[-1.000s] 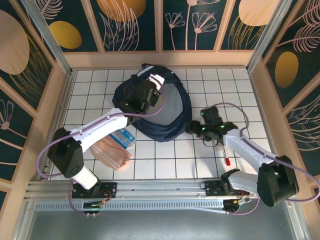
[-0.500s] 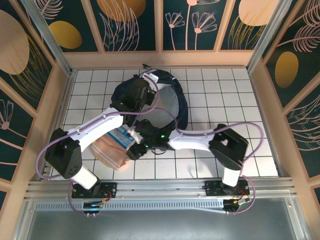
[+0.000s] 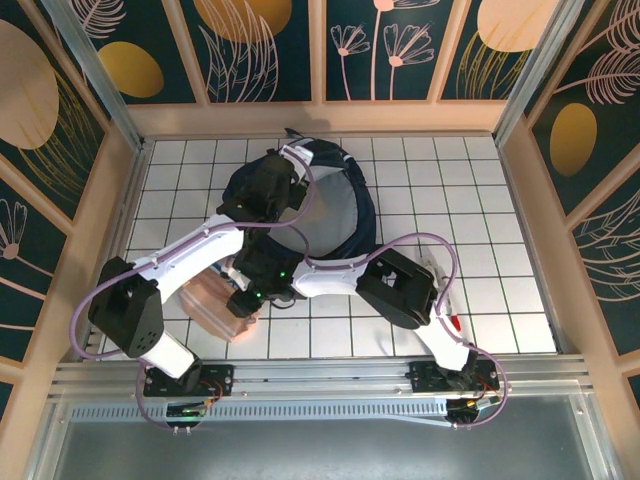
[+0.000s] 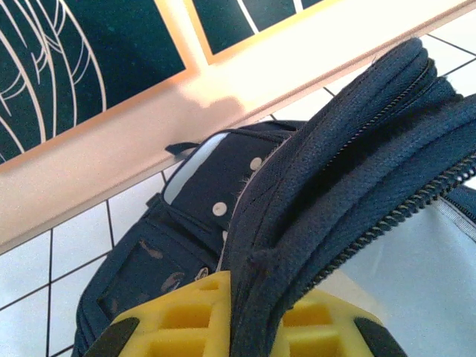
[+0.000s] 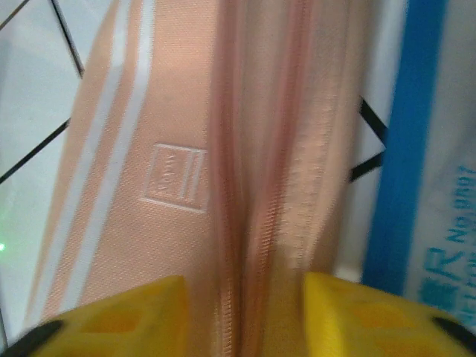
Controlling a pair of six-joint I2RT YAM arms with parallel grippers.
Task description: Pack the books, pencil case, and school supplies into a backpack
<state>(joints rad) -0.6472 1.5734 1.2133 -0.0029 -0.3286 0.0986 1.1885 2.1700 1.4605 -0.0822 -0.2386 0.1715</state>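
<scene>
Tiled tabletop (image 3: 480,200): right pincer (image 5: 242,312) straddles peach pouch (image 5: 186,186).

The right gripper (image 3: 244,297) has swung in from the far right. A peach zippered fabric pouch (image 5: 171,149) now lies directly beneath and between its spread fingers.

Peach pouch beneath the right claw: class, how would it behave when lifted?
Probably floppy: the peach pouch is soft fabric with a zip, so it should sag from the right claw. It looks flat, so likely light. Its woven surface probably resists slipping.
</scene>
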